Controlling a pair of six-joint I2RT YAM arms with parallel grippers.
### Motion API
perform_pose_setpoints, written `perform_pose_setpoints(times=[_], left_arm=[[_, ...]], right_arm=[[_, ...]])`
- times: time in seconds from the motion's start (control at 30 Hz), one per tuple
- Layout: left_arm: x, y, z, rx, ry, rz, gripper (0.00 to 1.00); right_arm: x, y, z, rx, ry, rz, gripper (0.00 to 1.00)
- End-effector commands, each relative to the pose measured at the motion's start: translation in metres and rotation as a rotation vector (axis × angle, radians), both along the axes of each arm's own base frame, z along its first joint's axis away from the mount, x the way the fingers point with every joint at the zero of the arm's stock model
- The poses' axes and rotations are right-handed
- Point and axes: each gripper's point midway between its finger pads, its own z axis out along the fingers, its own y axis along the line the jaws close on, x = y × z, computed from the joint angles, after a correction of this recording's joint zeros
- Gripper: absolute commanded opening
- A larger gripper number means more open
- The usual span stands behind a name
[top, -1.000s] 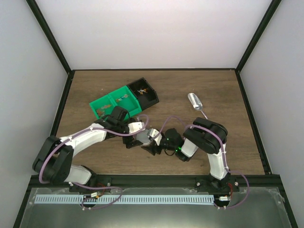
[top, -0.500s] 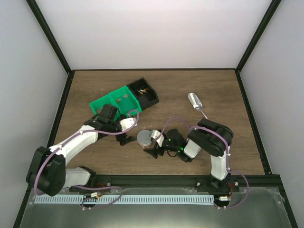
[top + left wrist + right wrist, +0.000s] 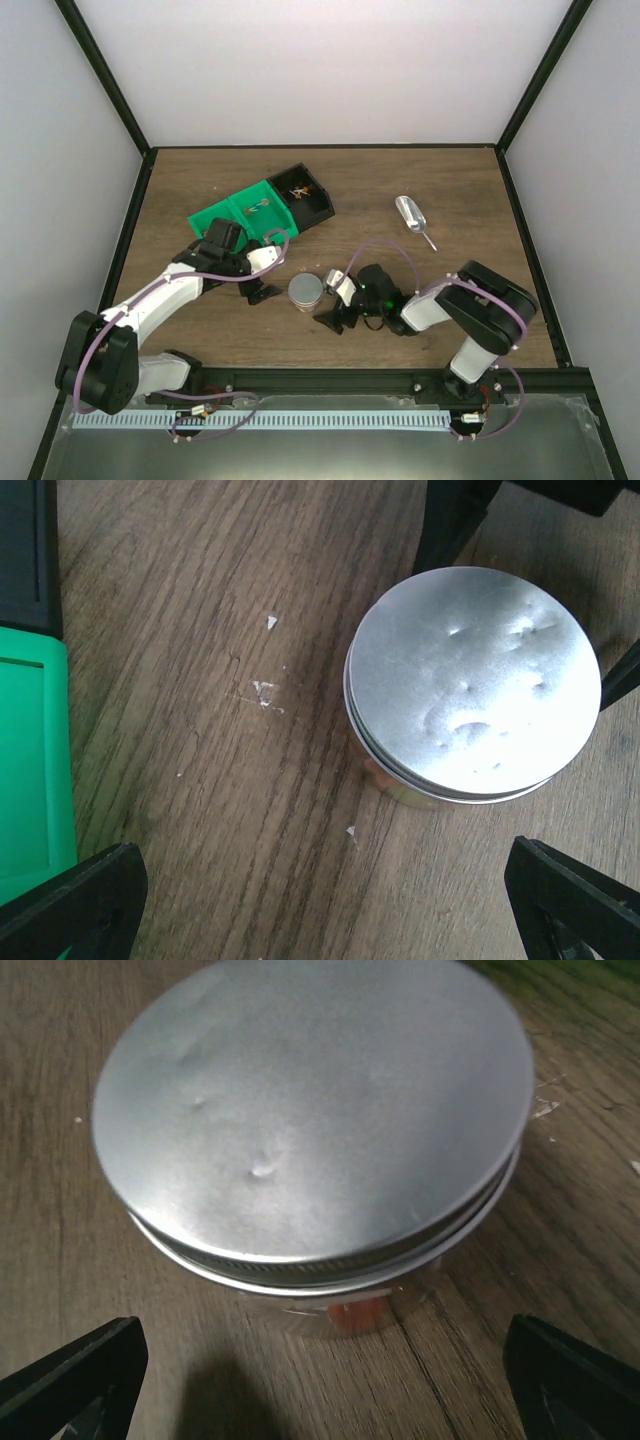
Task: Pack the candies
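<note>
The left gripper (image 3: 264, 279) and right gripper (image 3: 332, 301) drew back from the lidded jar (image 3: 306, 290).

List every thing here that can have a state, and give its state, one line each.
jar, upright, closed
candies, some visible through the jar's wall, a few in the black box and the green tray
black box, open-topped
green tray, open-topped, holding a few candies
scoop, lying flat, not held
left end effector, open, holding nothing
right end effector, open, holding nothing
</note>
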Motion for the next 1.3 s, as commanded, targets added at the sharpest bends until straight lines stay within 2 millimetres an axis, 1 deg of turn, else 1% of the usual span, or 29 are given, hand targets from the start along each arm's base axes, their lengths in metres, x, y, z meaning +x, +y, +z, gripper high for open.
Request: perform_pose_setpoints(times=[0.0, 0.1, 0.2, 0.4, 0.53, 0.6, 0.7, 0.83, 0.93, 1.0, 1.07, 1.13, 1.2, 1.27], left_arm=[[0.007, -0.001, 0.015, -0.027, -0.034, -0.015, 1.0], [0.007, 0.001, 0.018, -0.036, -0.031, -0.002, 1.0], [0.008, 0.002, 0.025, -0.05, -0.039, 0.009, 1.0], [0.012, 0.003, 0.039, -0.081, -0.033, 0.062, 1.0], [0.016, 0.001, 0.054, -0.121, -0.032, 0.107, 1.0], [0.025, 0.001, 0.065, -0.142, -0.043, 0.144, 1.0], [0.043, -0.001, 0.081, -0.183, -0.045, 0.2, 1.0], [0.073, -0.004, 0.106, -0.243, -0.036, 0.266, 1.0], [0.098, 0.0, 0.119, -0.256, -0.036, 0.321, 1.0], [0.118, 0.01, 0.124, -0.258, -0.017, 0.39, 1.0], [0.141, 0.028, 0.131, -0.276, 0.016, 0.477, 1.0], [0.161, 0.052, 0.137, -0.3, 0.059, 0.563, 1.0], [0.18, 0.08, 0.141, -0.324, 0.091, 0.654, 1.0], [0.195, 0.111, 0.135, -0.31, 0.121, 0.787, 1.0]], right_arm=[[-0.001, -0.003, 0.019, 0.004, 0.065, -0.02, 1.0], [-0.005, -0.007, 0.035, 0.022, 0.073, -0.024, 1.0], [-0.004, -0.011, 0.049, 0.033, 0.057, -0.038, 1.0], [0.003, -0.017, 0.081, 0.077, 0.038, -0.04, 1.0], [0.014, -0.017, 0.112, 0.115, -0.017, -0.052, 1.0], [0.027, -0.017, 0.129, 0.128, -0.043, -0.077, 1.0], [0.061, -0.027, 0.157, 0.164, -0.051, -0.161, 1.0], [0.108, -0.045, 0.199, 0.22, -0.059, -0.252, 1.0], [0.133, -0.061, 0.216, 0.24, -0.046, -0.298, 1.0], [0.15, -0.076, 0.225, 0.261, -0.026, -0.33, 1.0], [0.167, -0.096, 0.23, 0.284, 0.002, -0.381, 1.0], [0.183, -0.119, 0.233, 0.304, 0.025, -0.442, 1.0], [0.196, -0.145, 0.235, 0.323, 0.041, -0.498, 1.0], [0.206, -0.171, 0.232, 0.324, 0.05, -0.558, 1.0]])
